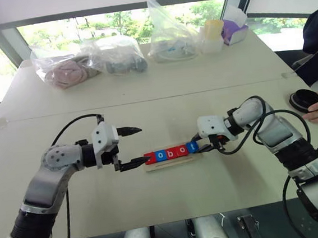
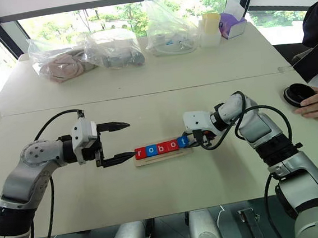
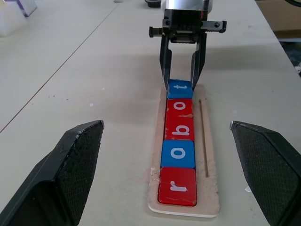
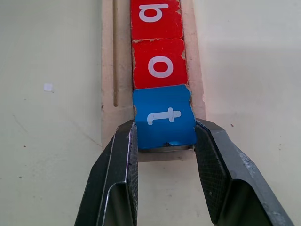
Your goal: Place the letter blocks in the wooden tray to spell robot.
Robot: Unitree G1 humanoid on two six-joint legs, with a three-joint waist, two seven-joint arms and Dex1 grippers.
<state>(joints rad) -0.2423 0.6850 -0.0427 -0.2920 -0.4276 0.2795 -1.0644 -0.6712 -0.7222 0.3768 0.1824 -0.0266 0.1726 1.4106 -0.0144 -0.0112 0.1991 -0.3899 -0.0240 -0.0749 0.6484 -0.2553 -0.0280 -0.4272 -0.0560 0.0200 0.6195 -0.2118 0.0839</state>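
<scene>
Four letter blocks are seated in the wooden tray, centre frame; the blue t block is clamped by the right gripper, while the left gripper is spread wide, empty.

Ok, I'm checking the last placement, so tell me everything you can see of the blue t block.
The t block is a small square blue tile with a white lowercase t and chipped edges. It sits slightly raised and tilted at the end of the wooden tray, butting the red o block as the last of five spelling robot. The right claw is shut on it, one black finger against each side.
</scene>
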